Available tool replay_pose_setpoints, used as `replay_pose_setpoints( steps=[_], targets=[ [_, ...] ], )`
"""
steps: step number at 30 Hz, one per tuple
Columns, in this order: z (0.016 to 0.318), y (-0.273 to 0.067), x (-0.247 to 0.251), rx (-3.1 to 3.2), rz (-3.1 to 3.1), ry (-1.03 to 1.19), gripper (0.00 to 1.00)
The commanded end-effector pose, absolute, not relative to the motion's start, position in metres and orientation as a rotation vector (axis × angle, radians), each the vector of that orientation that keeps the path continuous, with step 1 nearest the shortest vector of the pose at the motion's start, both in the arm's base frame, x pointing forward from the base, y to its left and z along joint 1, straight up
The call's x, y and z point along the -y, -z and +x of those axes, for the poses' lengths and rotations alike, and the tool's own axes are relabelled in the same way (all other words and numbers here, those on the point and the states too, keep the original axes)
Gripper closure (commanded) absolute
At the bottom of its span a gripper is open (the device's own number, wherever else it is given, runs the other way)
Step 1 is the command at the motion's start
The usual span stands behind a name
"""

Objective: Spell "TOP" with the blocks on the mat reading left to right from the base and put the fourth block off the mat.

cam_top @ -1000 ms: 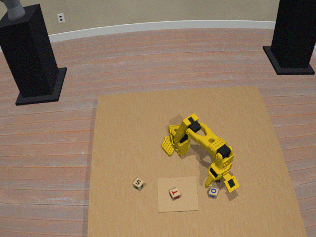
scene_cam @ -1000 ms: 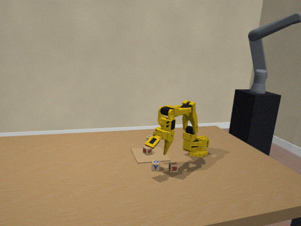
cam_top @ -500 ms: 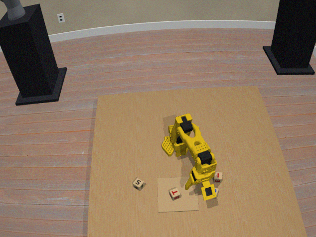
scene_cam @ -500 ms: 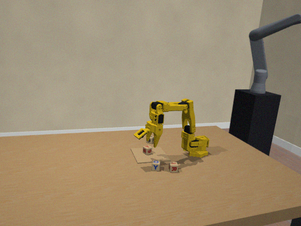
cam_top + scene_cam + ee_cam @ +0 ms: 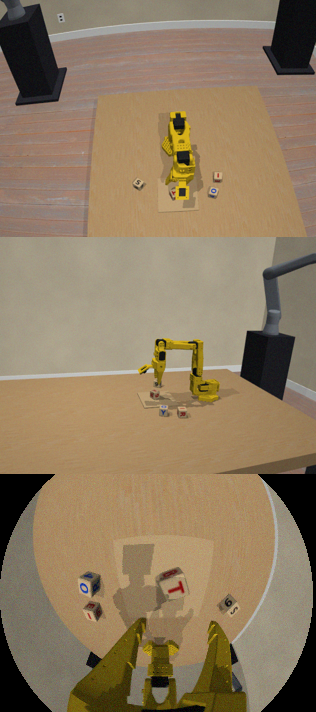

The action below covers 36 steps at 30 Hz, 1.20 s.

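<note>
The T block (image 5: 172, 193) (image 5: 154, 394) (image 5: 175, 586) sits on the mat (image 5: 165, 206) (image 5: 142, 397) (image 5: 200, 554), T up and turned askew to its edges. The O block (image 5: 213, 191) (image 5: 163, 411) (image 5: 89, 585) stands off the mat, blue O up. Close to it, nearer the base, a block (image 5: 217, 177) (image 5: 182, 412) (image 5: 92, 611) shows a red bar on top. Across the mat, another block (image 5: 138, 183) (image 5: 156, 384) (image 5: 230, 605) has a black S up. No P shows. My gripper (image 5: 157, 381) (image 5: 178, 621) is open and empty, above the mat's base-side part. The top view partly hides the T block behind it.
The wooden table (image 5: 122, 216) (image 5: 76, 428) extends around the mat. The arm's base (image 5: 208, 397) stands on it. Black pedestals (image 5: 28, 58) (image 5: 290, 35) (image 5: 265, 364) stand beyond the table, and a grey arm (image 5: 272, 300) rises from one.
</note>
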State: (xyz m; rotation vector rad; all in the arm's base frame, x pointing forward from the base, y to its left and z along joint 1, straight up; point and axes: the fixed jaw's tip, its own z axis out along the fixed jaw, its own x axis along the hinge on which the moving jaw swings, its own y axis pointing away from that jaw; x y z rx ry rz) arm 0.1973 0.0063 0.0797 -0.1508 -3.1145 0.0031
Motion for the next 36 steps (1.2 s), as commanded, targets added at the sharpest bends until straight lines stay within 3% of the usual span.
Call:
replay_pose_setpoints(
  steps=[1, 22, 36],
  targets=[
    [0.203, -0.095, -0.003, 3.206, -0.187, 0.004, 0.65],
    [0.204, -0.095, 0.001, 3.203, -0.225, 0.003, 0.65],
    [0.191, -0.093, 0.082, 3.091, -0.846, -0.018, 0.65]
  ],
)
